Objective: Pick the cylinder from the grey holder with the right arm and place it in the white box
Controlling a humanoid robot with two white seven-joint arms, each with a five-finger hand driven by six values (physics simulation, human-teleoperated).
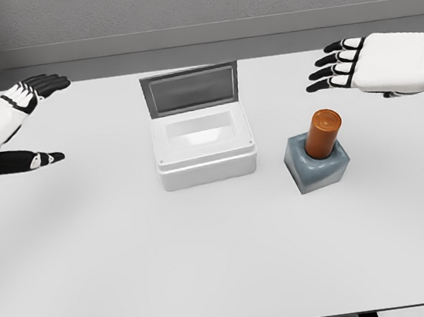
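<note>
the right robot hand (376, 65) hovers up and to the right of the orange cylinder (323, 133), with bare tabletop (211, 268) between them and nothing in the way. the cylinder stands out of the top of the grey holder (316, 163), open to reach from above and from the sides. a clear strip separates the holder from the white box (204, 148). the box's raised lid (190, 89) walls off its far side; its top lies open.
</note>
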